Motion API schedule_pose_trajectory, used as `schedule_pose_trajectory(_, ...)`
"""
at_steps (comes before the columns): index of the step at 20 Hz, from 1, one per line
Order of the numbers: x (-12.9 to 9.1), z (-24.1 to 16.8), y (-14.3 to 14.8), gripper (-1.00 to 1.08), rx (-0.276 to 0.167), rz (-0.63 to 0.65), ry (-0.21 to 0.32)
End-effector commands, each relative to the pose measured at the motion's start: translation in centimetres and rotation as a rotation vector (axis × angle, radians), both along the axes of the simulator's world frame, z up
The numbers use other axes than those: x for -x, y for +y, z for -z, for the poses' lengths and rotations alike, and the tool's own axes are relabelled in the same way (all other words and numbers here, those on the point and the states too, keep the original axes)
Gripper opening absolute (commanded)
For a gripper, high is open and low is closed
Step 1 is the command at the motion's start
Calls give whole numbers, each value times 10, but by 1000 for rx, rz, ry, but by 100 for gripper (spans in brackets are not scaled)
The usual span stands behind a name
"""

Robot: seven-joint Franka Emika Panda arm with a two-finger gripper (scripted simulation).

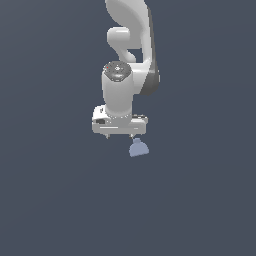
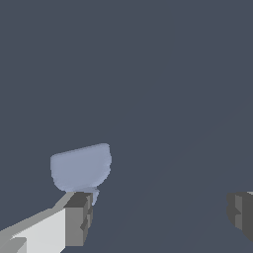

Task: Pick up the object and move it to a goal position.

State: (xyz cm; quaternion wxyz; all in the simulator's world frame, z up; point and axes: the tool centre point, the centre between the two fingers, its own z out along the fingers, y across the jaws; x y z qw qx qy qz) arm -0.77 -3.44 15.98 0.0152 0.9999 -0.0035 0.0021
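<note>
The arm (image 1: pixel 127 60) was glossy white, with a dark grey-black band down the side toward the exterior view's right and a dark grey round cap on top bearing a small red mark. The gripper (image 1: pixel 120 136) body was white with a small black spot on its front face. In the wrist view its fingers (image 2: pixel 79 220) were white along their length, ending in mid-grey pads with darker shaded sides. The object (image 1: pixel 138 148) was a plain pale blue-grey without pattern, lighter on its upper face. The ground (image 1: pixel 50 200) was a uniform dark slate blue-grey, unpatterned.
</note>
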Motion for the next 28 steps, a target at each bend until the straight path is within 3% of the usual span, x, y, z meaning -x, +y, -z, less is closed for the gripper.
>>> schedule_pose_trajectory(1, 0, 0, 0, 100, 0, 0, 0)
schedule_pose_trajectory(9, -12, -14, -4, 100, 7, 7, -37)
schedule_pose_trajectory(17, -11, -12, -3, 100, 5, 26, -36)
schedule_pose_trajectory(28, -7, 2, 11, 100, -10, 180, -35)
